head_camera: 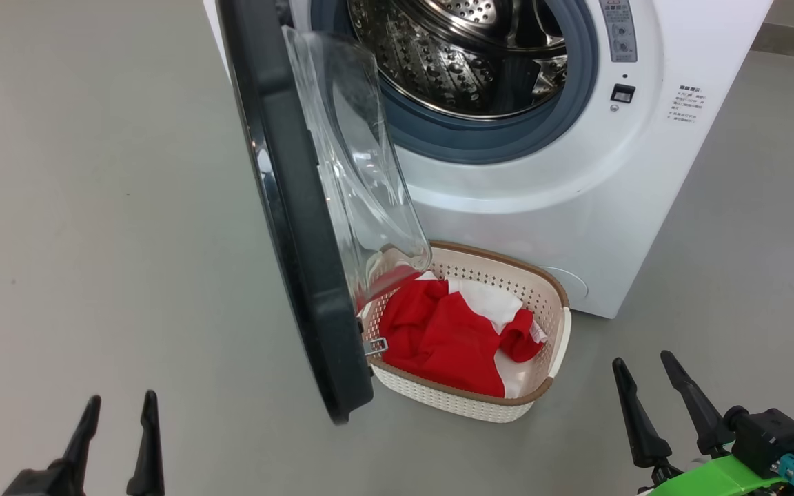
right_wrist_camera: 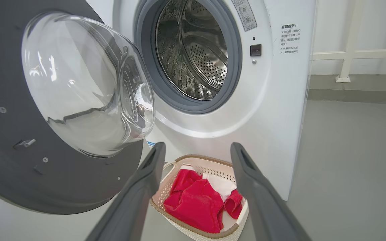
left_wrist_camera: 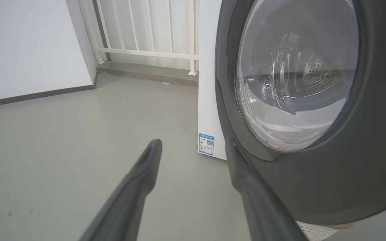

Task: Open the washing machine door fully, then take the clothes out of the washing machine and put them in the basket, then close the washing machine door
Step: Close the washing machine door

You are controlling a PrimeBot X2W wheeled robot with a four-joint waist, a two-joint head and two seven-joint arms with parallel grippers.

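The red clothes (head_camera: 438,331) lie in the basket (head_camera: 438,401) on the floor (head_camera: 94,207), just before the washing machine (head_camera: 542,207), whose drum (head_camera: 466,62) looks empty, so I judge only the closing is left. The washing machine door (head_camera: 293,241) stands open, its glass bowl (head_camera: 362,172) over the basket's left end. The left fingers (head_camera: 83,430) and right fingers (head_camera: 635,413) are both spread and hold nothing. Best is to press the left fingers on the outer black rim near its free edge and push slowly, so the bowl passes over the basket without catching.
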